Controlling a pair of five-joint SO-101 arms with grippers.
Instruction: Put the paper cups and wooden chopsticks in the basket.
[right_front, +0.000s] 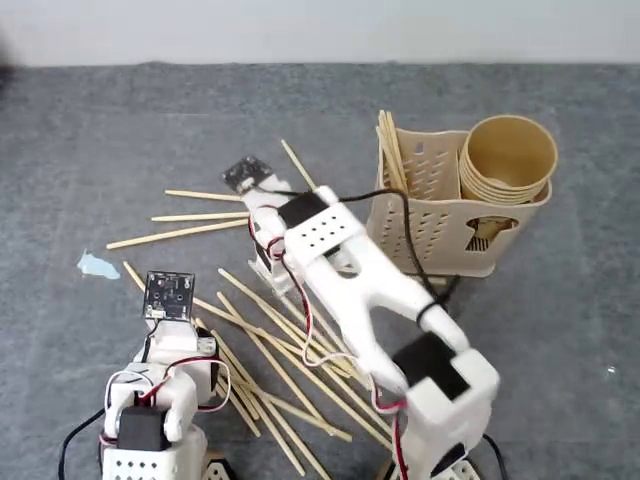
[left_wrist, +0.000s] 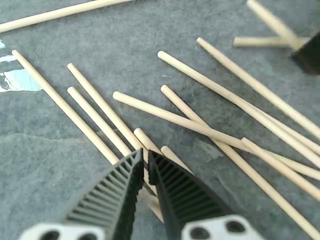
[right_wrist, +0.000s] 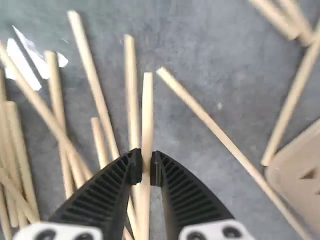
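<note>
A beige basket stands at the right with a stack of paper cups and a few chopsticks upright in it. Many loose wooden chopsticks lie scattered across the grey mat. My right gripper is low over the middle of the pile, shut on one chopstick that runs between its jaws. My left gripper hovers just above the chopsticks at the pile's near left end, jaws shut with nothing between them. The left arm sits at the front left.
A scrap of blue tape sticks to the mat left of the pile, and it shows beside a long chopstick. A corner of the basket is close to the right gripper. Three chopsticks lie apart at the left.
</note>
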